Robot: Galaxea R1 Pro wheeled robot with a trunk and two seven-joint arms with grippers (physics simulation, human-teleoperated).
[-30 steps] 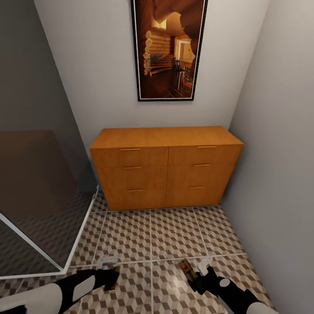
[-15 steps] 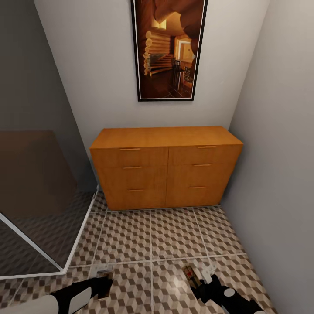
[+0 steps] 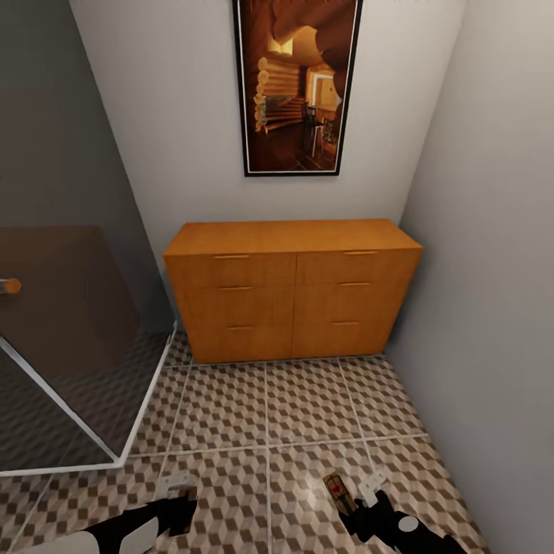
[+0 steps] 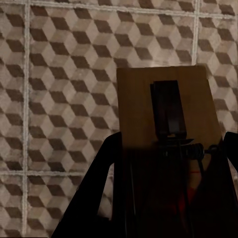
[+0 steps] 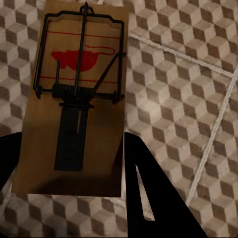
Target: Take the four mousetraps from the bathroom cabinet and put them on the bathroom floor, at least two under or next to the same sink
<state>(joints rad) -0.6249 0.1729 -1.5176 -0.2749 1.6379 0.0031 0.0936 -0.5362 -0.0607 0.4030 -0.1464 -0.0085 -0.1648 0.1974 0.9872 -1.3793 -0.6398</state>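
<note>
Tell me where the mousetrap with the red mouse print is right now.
That mousetrap is held in the right gripper low at the head view's right, above the bathroom floor, well short of the cabinet.

In the left wrist view, the near end of the flat brown wooden mousetrap [image 4: 166, 148] was lost in dark shadow between the black gripper fingers [image 4: 87, 198]. In the head view, both black-and-white arms and the tall framed cabin picture [image 3: 296, 85] were cut off by the edges.

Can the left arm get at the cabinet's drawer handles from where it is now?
Probably not: the left gripper is shut on a mousetrap, and bare floor separates it from the cabinet.
</note>
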